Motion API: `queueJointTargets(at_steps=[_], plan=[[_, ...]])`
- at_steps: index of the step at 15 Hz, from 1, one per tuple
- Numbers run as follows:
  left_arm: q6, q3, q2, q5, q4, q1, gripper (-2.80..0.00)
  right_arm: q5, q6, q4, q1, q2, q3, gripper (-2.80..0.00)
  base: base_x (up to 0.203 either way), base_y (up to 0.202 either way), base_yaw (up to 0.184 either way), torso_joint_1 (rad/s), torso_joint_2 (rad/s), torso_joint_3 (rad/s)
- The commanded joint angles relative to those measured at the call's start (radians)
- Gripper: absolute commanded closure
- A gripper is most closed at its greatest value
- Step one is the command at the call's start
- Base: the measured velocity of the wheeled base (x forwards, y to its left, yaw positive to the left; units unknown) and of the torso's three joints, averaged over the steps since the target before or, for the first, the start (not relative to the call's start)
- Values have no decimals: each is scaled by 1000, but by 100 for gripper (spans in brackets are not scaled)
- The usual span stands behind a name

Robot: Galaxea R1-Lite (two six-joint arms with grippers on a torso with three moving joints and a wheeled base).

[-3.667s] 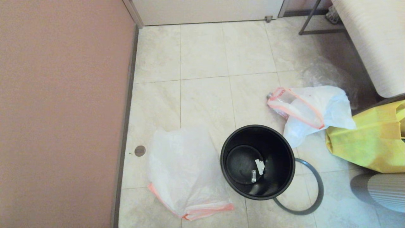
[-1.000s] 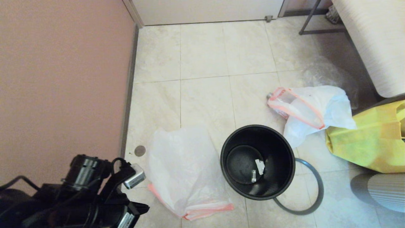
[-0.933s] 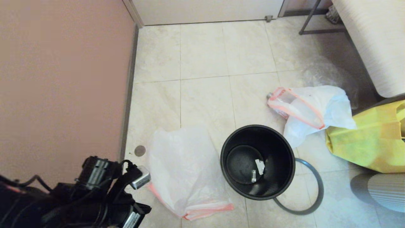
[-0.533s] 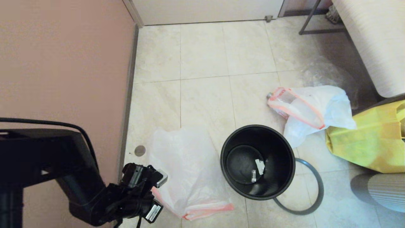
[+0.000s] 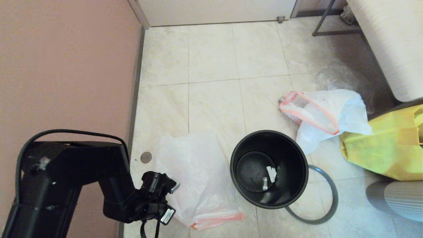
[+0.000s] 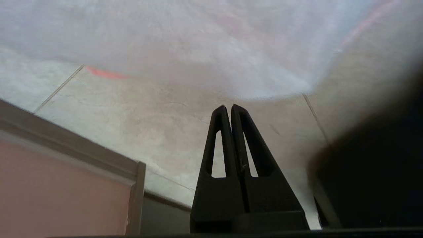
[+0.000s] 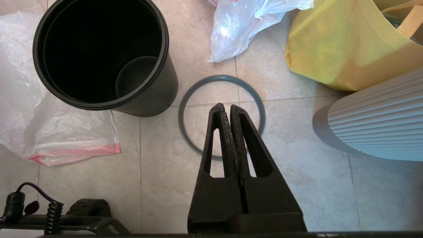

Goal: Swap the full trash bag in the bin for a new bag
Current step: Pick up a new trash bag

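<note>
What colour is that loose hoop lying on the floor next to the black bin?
Grey. The hoop shows best in the right wrist view, flat on the tiles.

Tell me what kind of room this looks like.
Probably a corner of a home, perhaps a hallway or kitchen: pale tiled floor, a pink wall, and a small black bin among plastic bags.

Black bin (image 5: pixel 269 168) with a grey hoop (image 5: pixel 325 205) beside it — two translucent white bags (image 5: pixel 195 175) hemmed pink-orange, a yellow fabric bag (image 5: pixel 386 148), cream marbled floor tiles (image 5: pixel 214 53), a dusty-pink wall (image 5: pixel 66 66).
</note>
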Motion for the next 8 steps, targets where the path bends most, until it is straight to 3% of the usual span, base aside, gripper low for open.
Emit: queueJointTargets(at_steps=[1, 4, 8], plan=[[-1, -25, 43, -4, -6, 15, 0, 0, 0, -1, 0, 2, 0, 0, 0, 0, 0, 0, 0, 0], [4, -31, 43, -6, -4, 17, 0, 0, 0, -1, 0, 2, 0, 0, 0, 0, 0, 0, 0, 0], [27, -142, 59, -6, 40, 27, 0, 0, 0, -1, 0, 2, 0, 0, 0, 0, 0, 0, 0, 0]])
